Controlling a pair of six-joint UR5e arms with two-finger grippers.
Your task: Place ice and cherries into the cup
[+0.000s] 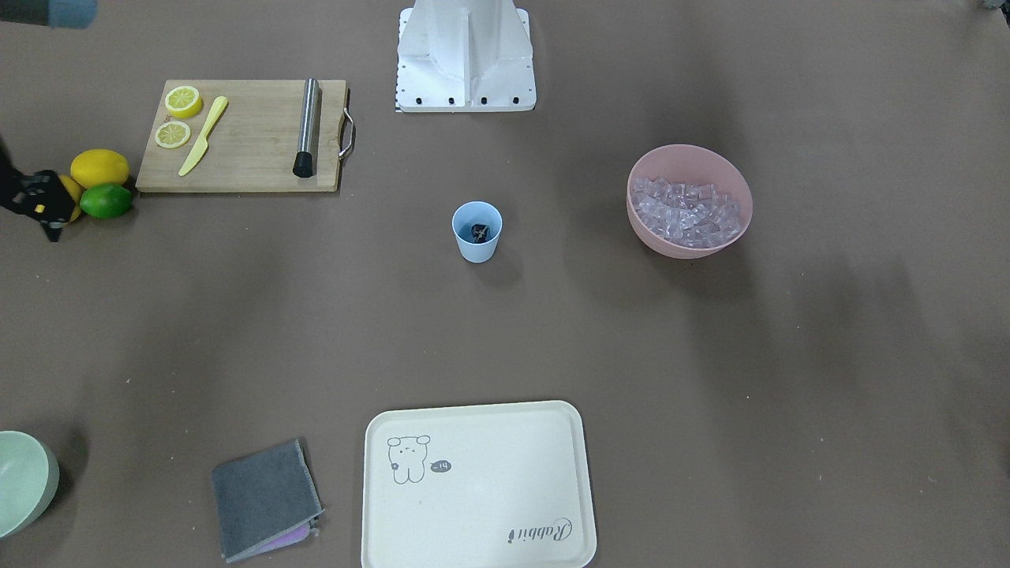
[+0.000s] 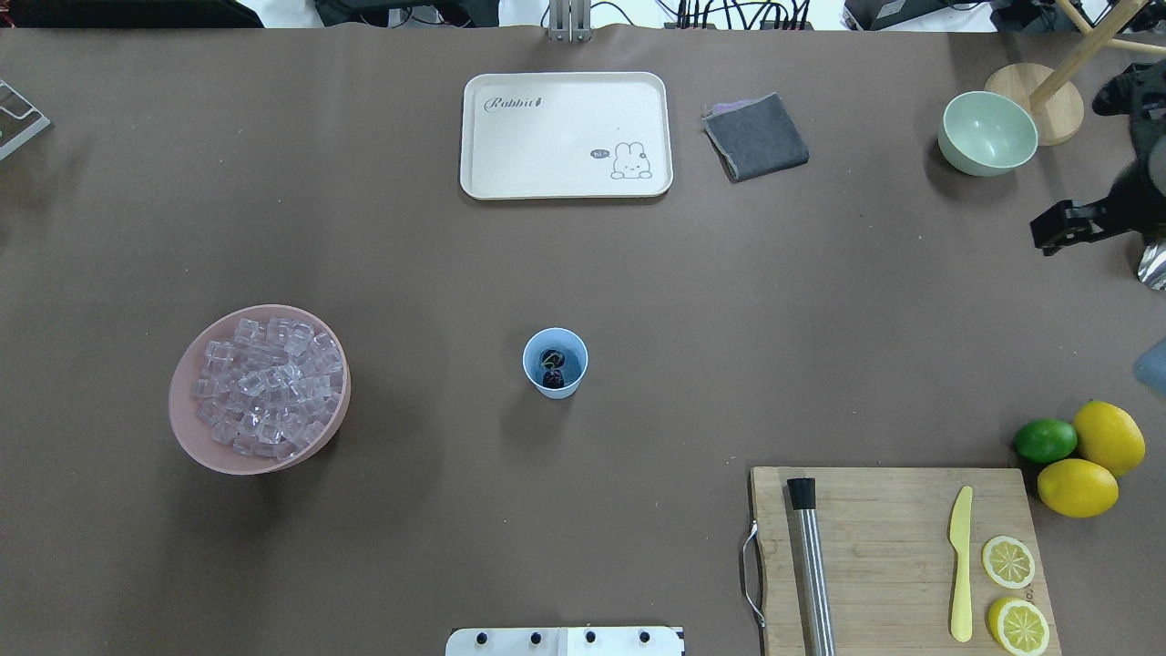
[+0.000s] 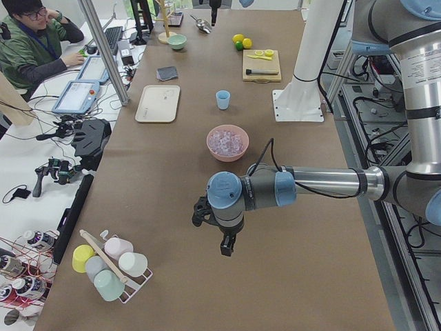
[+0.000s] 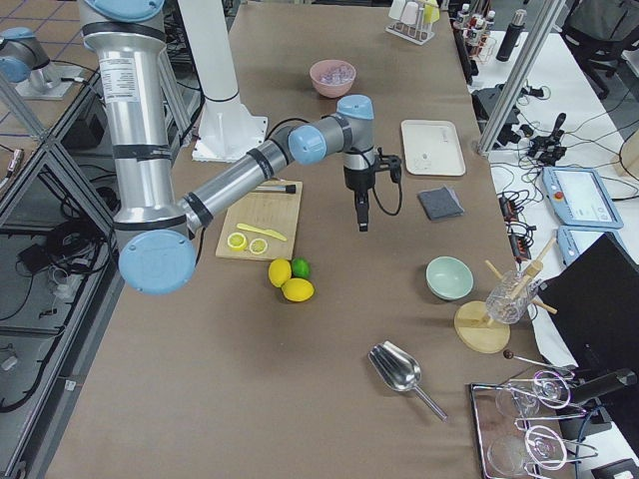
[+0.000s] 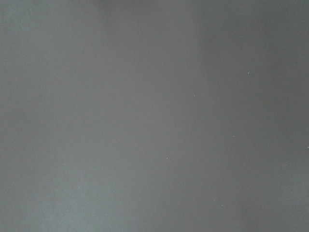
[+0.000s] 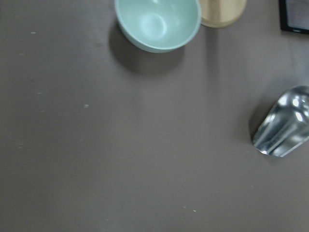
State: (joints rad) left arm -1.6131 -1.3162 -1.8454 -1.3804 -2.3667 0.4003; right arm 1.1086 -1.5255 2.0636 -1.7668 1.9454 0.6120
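Observation:
The light blue cup (image 2: 555, 363) stands upright mid-table, also in the front view (image 1: 476, 230). The dark cherries (image 2: 552, 364) lie inside it (image 1: 480, 232). I see no ice in the cup. The ice (image 2: 264, 384) fills a pink bowl (image 2: 187, 428) on my left side (image 1: 685, 211). My right gripper (image 2: 1048, 232) hangs far off at the table's right end near the lemons (image 1: 51, 229). It looks open and empty. My left gripper (image 3: 226, 247) hovers over bare table beyond the pink bowl. I cannot tell whether it is open.
A metal scoop (image 6: 282, 123) and a pale green bowl (image 6: 157, 21) lie below the right wrist. A cutting board (image 2: 893, 556) holds a knife, lemon halves and a steel rod. Lemons and a lime (image 2: 1045, 440), a cream tray (image 2: 567, 135) and a grey cloth (image 2: 756, 137) are around.

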